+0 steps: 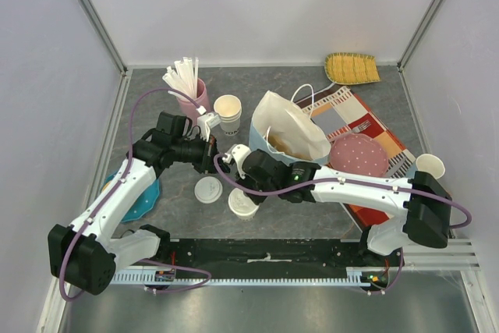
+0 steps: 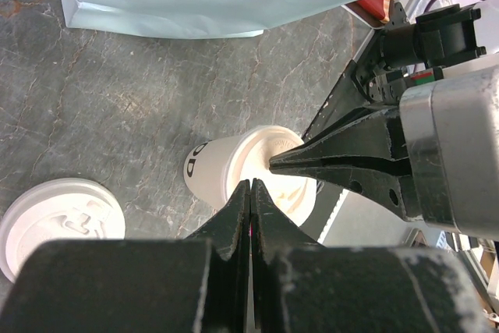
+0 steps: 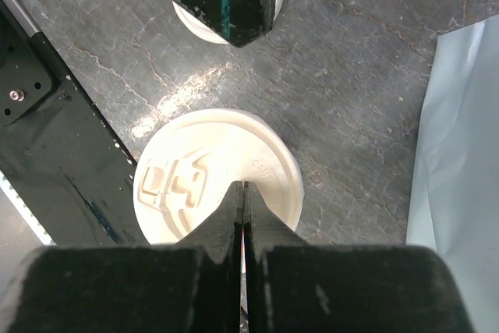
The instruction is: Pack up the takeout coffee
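The takeout coffee (image 1: pixel 243 203) stands upright on the grey table (image 1: pixel 179 220), lid facing up and long axis vertical. It is near the loose lid (image 1: pixel 209 189) and in front of the paper bag (image 1: pixel 292 134). The right gripper (image 3: pixel 243 186), jaws pressed together on nothing, hangs over the cup's lid; whether it touches the lid is unclear. The left gripper (image 2: pixel 251 186) is likewise clenched empty, close beside the cup

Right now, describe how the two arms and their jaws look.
Both the left arm and the right arm have white shell links between black joint housings, each trailed by a looping purple cable. The jaws are black, tapering to points, scuffed whitish at the edges.
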Action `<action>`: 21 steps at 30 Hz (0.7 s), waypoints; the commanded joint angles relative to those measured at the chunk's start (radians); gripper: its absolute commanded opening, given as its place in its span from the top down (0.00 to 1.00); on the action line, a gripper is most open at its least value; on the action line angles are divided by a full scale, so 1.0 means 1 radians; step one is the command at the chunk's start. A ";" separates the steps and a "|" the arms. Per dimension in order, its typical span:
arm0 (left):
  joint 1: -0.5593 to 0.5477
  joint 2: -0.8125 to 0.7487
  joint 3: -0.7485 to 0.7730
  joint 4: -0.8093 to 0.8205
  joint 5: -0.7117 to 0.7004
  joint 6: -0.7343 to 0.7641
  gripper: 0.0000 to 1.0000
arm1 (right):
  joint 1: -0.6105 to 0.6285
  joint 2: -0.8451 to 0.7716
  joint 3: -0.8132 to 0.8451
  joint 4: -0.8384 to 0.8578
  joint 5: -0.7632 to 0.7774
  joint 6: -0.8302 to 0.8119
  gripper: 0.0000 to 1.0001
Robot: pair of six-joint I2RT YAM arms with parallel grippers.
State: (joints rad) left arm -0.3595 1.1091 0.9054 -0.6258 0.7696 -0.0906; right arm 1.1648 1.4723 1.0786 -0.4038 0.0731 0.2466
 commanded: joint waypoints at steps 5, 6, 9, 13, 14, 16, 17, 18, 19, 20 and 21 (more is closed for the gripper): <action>0.004 -0.018 0.004 0.029 0.034 -0.031 0.98 | 0.003 -0.035 0.170 -0.148 0.062 -0.052 1.00; 0.004 -0.017 0.004 0.031 0.034 -0.031 0.98 | 0.003 -0.043 0.181 -0.151 0.070 -0.052 1.00; 0.004 -0.014 0.006 0.035 0.036 -0.034 0.98 | 0.004 -0.055 0.144 -0.152 0.065 -0.044 1.00; 0.004 -0.015 0.009 0.038 0.033 -0.032 0.98 | 0.004 -0.040 0.072 -0.107 0.025 -0.017 1.00; 0.004 -0.015 0.007 0.038 0.031 -0.032 0.98 | 0.004 -0.035 0.045 -0.098 0.018 -0.012 1.00; 0.004 -0.015 0.004 0.035 0.030 -0.031 0.98 | 0.004 -0.012 0.032 -0.096 0.005 -0.009 1.00; 0.005 -0.015 0.004 0.035 0.027 -0.031 0.98 | 0.004 -0.006 0.029 -0.099 -0.002 -0.009 1.00; 0.005 -0.015 0.007 0.035 0.027 -0.029 0.98 | 0.004 0.000 0.027 -0.101 -0.006 -0.010 1.00; 0.007 -0.014 0.007 0.035 0.025 -0.028 0.98 | 0.003 0.005 0.027 -0.104 -0.004 -0.012 1.00; 0.007 -0.015 0.009 0.035 0.026 -0.026 0.98 | 0.004 0.006 0.033 -0.110 0.002 -0.013 1.00; 0.008 -0.014 0.012 0.037 0.023 -0.028 0.98 | 0.006 0.002 0.040 -0.115 0.007 -0.020 1.00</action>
State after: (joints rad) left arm -0.3592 1.1091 0.9054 -0.6243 0.7692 -0.0929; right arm 1.1656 1.4673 1.1126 -0.5030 0.0845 0.2222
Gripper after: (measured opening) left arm 0.026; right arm 0.005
